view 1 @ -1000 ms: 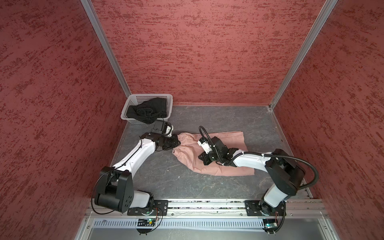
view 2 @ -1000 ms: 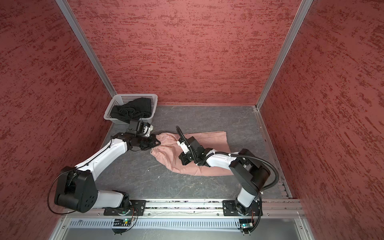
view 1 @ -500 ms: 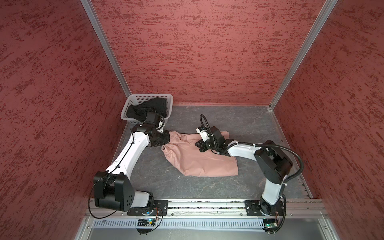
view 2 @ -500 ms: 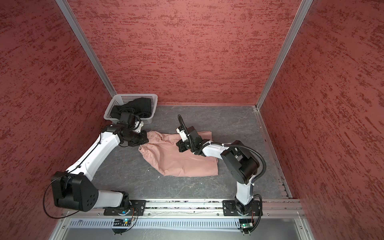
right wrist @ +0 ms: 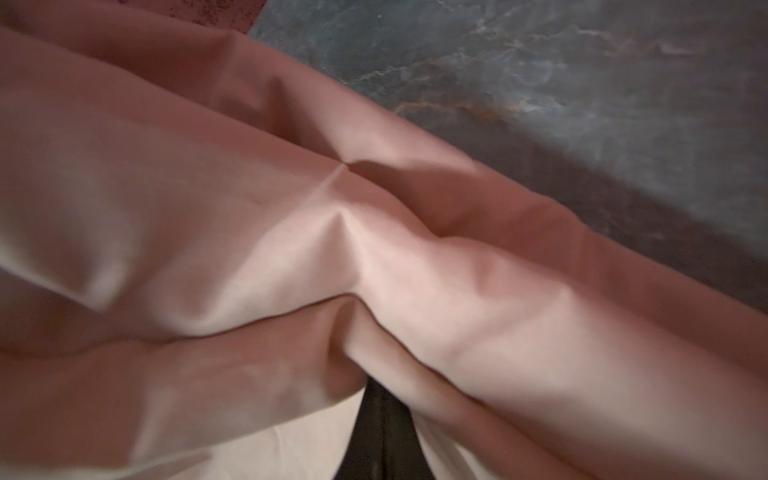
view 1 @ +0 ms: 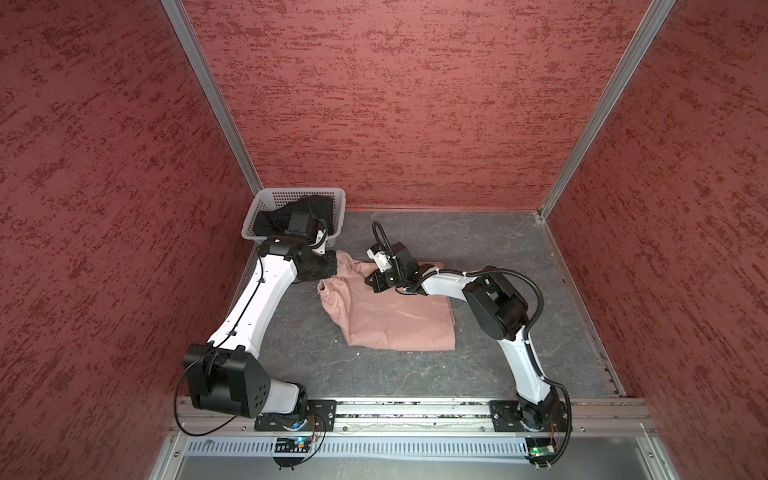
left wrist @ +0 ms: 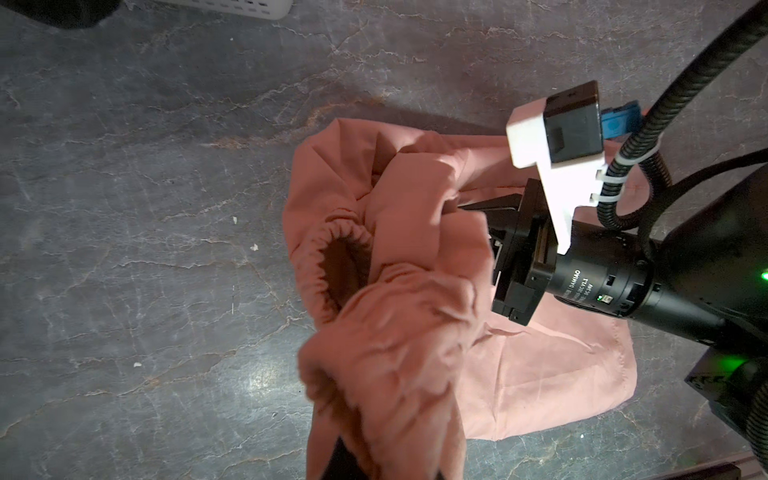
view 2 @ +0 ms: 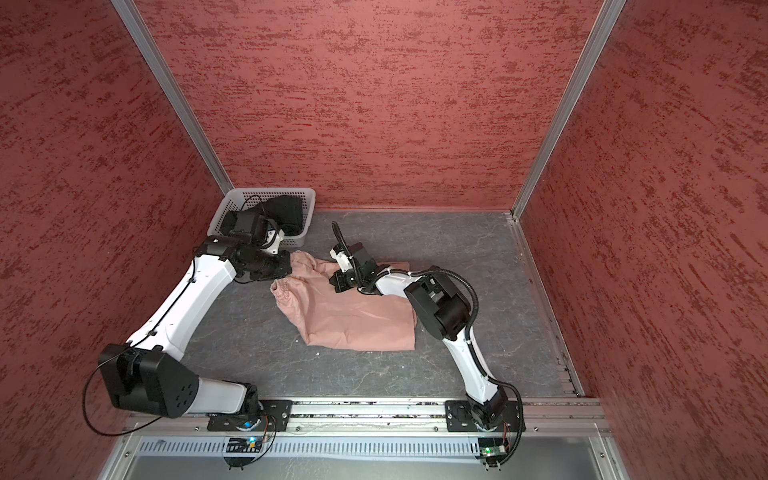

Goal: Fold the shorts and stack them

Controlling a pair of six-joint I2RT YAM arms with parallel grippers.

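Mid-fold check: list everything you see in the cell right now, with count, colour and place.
pink shorts: one, dusty pink, middle of the table
black shorts: one, black, inside the basket
basket: one, white perforated, far left corner
table: one, dark grey
walls: three, red textured, around the table
left gripper: one, black, shut on the pink shorts beside the basket
right gripper: one, black, shut on the pink shorts
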